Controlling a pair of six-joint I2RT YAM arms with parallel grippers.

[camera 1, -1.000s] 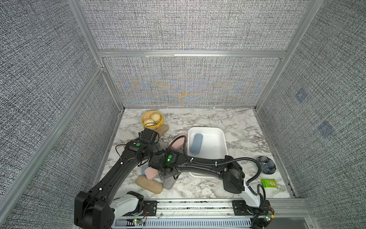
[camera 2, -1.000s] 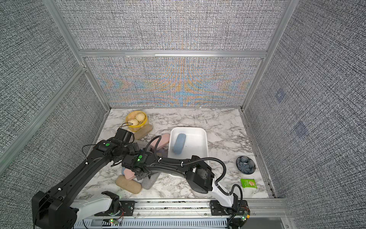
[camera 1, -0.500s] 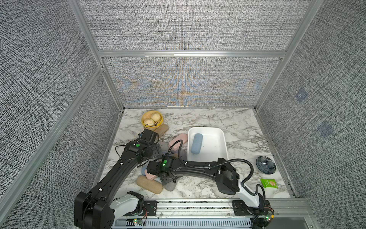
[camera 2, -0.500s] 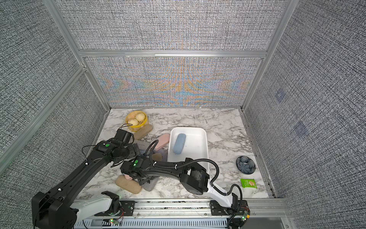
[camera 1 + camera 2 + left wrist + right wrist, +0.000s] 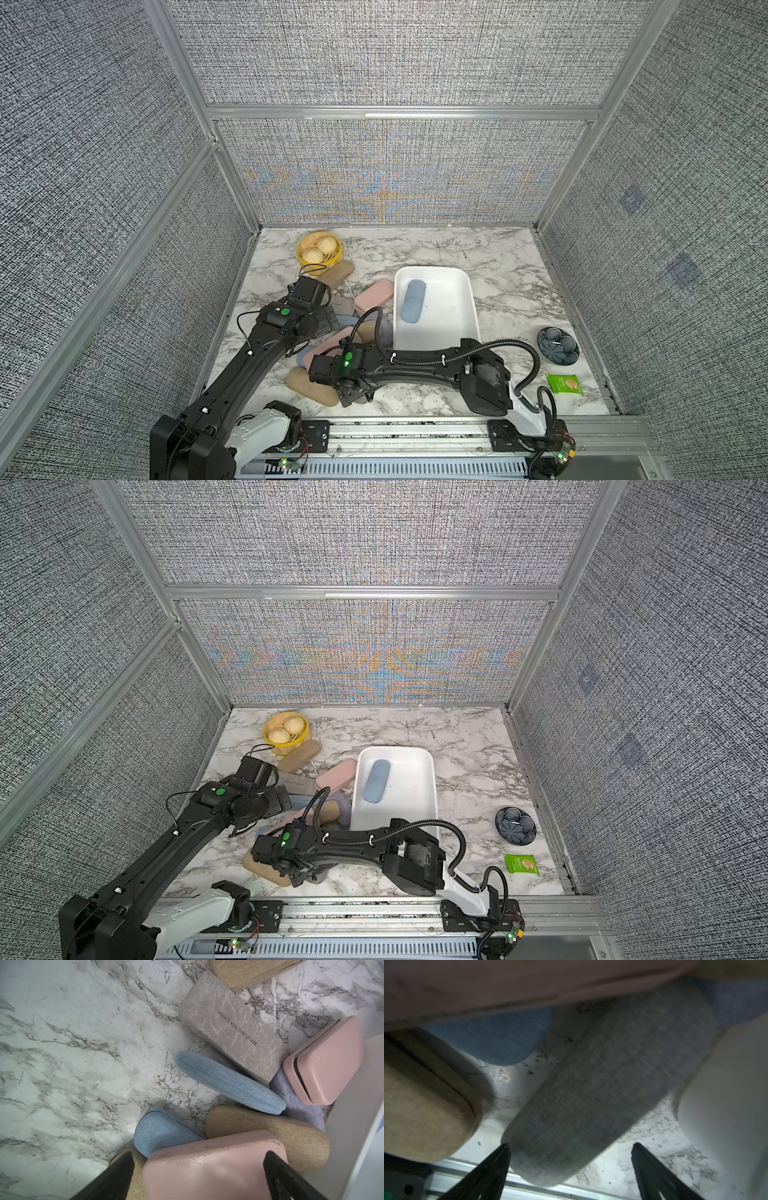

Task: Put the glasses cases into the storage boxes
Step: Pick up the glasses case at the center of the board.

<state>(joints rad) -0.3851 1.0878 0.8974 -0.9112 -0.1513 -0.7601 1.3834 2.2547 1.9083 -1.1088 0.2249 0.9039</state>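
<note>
Since 1 s ago the right arm has swung its wrist off the middle of the pile toward the near edge of the worktop (image 5: 498,257); the left arm has hardly shifted. The right claw (image 5: 571,1145) sits low over the grey case (image 5: 602,1084), fingers spread wide either side of its near end. 1 finger is at the case's edge and the other is clear of it, so nothing is gripped. The wrist view is blurred. The grey case lies by the front rail, just beside a tan case (image 5: 425,1105) and near the bin (image 5: 465,291). The left claw (image 5: 198,1154) hangs fully spread and empty above a pink case (image 5: 207,1172) in the pile. 1 blue case (image 5: 412,300) lies in the bin; the rest are heaped on the worktop beside its left wall. Judgement: this is the approach for the 2nd pick. The next move calls for centring the fingers across the grey case's narrow width, closing, and lifting straight up. Its far end runs under or against other cases. It must then go over the bin rim.
</note>
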